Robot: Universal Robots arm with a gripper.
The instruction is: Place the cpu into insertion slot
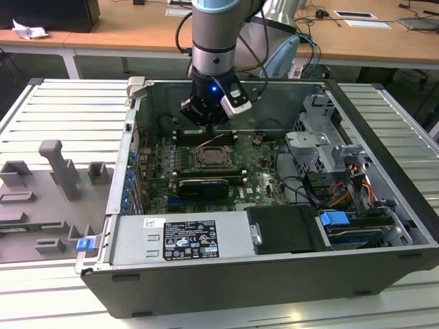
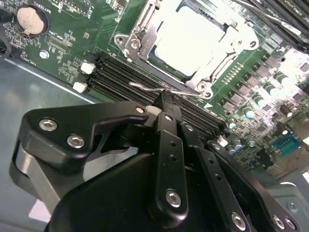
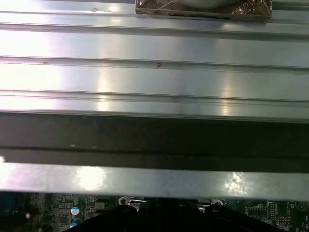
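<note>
Arm: grey-and-blue cylinder, upright, reaching down into an open computer case (image 1: 384,205) at its far wall; a blue light glows at the wrist.

Pincer (image 1: 206,118): black, matte, bolted linkage bars. In the second wrist view its fingers (image 2: 166,113) meet at 1 narrow tip, pressed together, nothing visibly between them. The tip hangs over the memory slots (image 2: 120,77), just beside the socket's wire lever.

Slot (image 1: 212,158): square, bright metal frame with screws at the corners, near the middle of the green board (image 1: 260,175).

Cpu (image 2: 190,38): flat, pale silver square, lying inside the slot's frame; glare washes out its surface.

Case: dark grey sheet metal, lying on its side on a ribbed metal surface (image 1: 55,110). Along its near edge, a grey power supply box (image 1: 182,240) with labels.

Grey moulded tray (image 1: 48,199): blocky raised shapes, on the surface beside the case.
</note>
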